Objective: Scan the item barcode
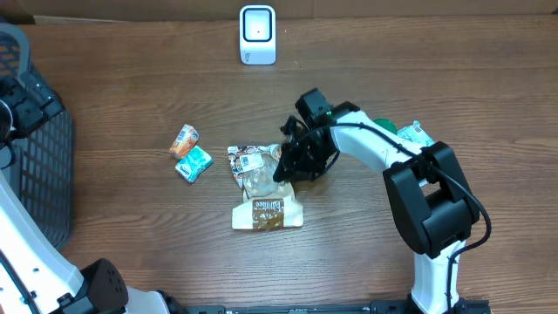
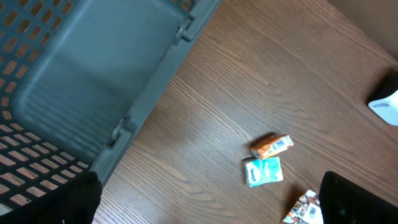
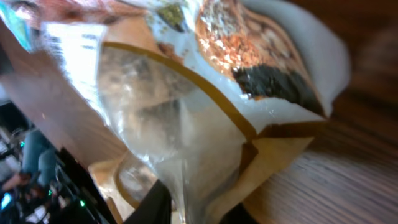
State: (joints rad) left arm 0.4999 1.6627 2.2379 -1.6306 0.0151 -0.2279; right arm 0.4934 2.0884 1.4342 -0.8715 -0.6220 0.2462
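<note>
Reaching in toward the middle of the table point(image 1: 131, 87), the right gripper point(image 1: 292, 166) sits at the right-hand edge of the snack bag point(image 1: 259, 179), touching it. In the right wrist view the bag fills almost the whole picture: a clear window bordered in tan, a printed food picture toward the top, and a white label at the upper left whose print is too blurred to read. The film narrows to a fold that runs down between the two dark fingers point(image 3: 152, 208) at the bottom of that view, so the jaws look pinched closed on the bag's edge. The bag's tan lower end lies flat just below the clear window, joined to it. The white scanner point(image 1: 258, 35) stands at the far edge of the table, well apart from both the bag and the gripper. An orange packet point(image 1: 184, 139) and a teal packet point(image 1: 193, 163) lie side by side to the left of the bag. The left gripper point(image 2: 211, 196) hangs over bare wood beside the grey basket point(image 2: 93, 74), its fingers spread wide and holding nothing, well apart from the bag.
</note>
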